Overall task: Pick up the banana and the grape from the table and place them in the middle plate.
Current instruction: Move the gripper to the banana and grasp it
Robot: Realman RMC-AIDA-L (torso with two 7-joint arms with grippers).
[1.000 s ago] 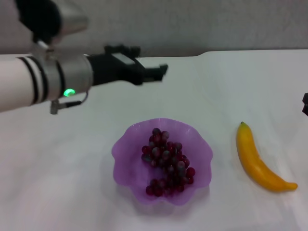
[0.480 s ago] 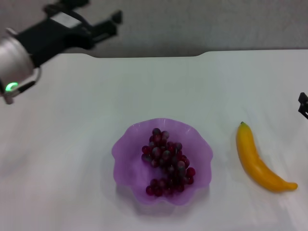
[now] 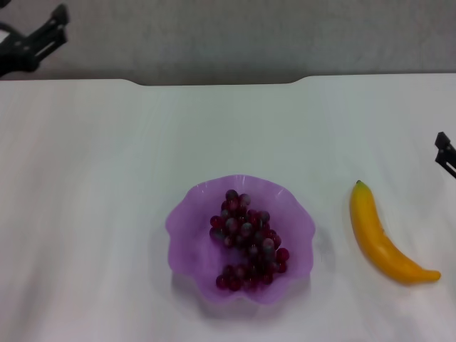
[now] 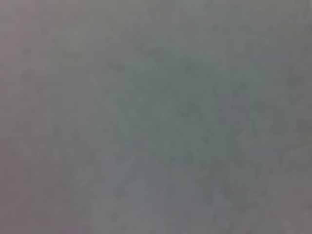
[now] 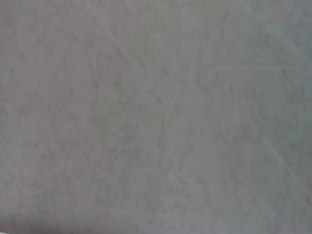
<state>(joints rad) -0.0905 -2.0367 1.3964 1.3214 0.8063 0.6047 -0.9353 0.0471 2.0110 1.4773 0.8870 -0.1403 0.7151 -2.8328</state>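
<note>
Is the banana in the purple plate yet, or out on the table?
Out. The banana lies on the table to the right of the middle plate, apart from its rim; only the grape is inside.

White table [image 3: 107, 185] with a notched far edge is seen from the head view. The purple middle plate [image 3: 187, 235] with its scalloped rim is set on it near the front centre. The banana [image 3: 377, 239] is laid directly on the tabletop to the plate's right, apart from it, green tip pointing away.
</note>
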